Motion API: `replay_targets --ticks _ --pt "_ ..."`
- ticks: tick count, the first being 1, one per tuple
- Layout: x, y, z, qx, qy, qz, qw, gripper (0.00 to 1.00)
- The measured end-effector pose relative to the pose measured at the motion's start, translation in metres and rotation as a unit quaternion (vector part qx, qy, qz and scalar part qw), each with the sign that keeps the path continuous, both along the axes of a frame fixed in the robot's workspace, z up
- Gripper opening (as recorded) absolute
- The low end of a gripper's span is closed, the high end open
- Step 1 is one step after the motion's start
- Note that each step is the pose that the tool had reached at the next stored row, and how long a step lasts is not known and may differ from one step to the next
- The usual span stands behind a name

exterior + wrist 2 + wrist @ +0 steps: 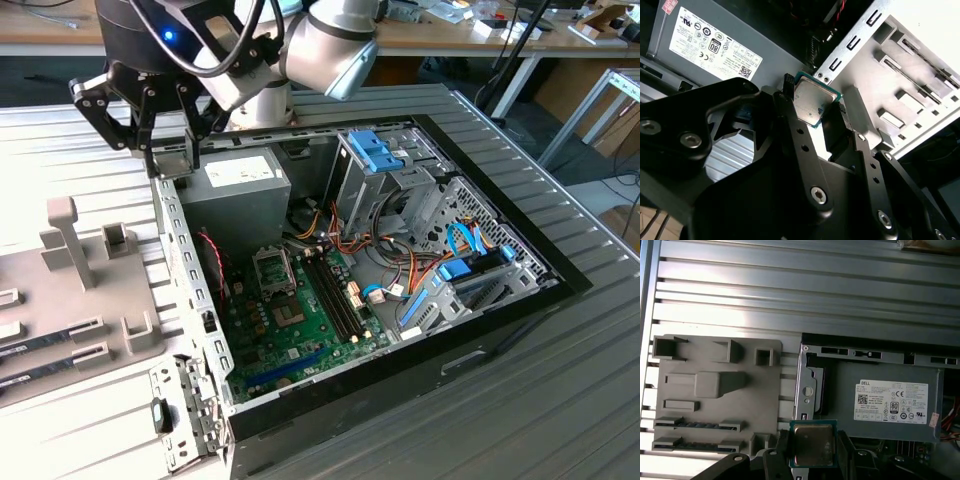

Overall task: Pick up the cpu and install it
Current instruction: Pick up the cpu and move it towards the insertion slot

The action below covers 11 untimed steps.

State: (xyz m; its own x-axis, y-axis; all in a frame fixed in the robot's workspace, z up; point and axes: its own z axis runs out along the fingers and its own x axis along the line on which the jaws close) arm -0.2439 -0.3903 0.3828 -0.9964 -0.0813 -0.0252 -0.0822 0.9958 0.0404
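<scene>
The cpu (812, 444), a small flat square chip with a silvery top plate and green edge, is seen clamped by 2 opposite edges in the gripper (814, 99). It is held above the open computer case (170, 230), beside the power supply (890, 405). It is judged light, stiff and fragile underneath, so it is best held by its edges only.
</scene>
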Motion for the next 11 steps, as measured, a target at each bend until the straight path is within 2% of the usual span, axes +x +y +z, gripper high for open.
replay_targets --ticks 11 --pt "0.0101 0.0000 -0.0005 0.0000 0.0000 0.000 1.00000 0.47"
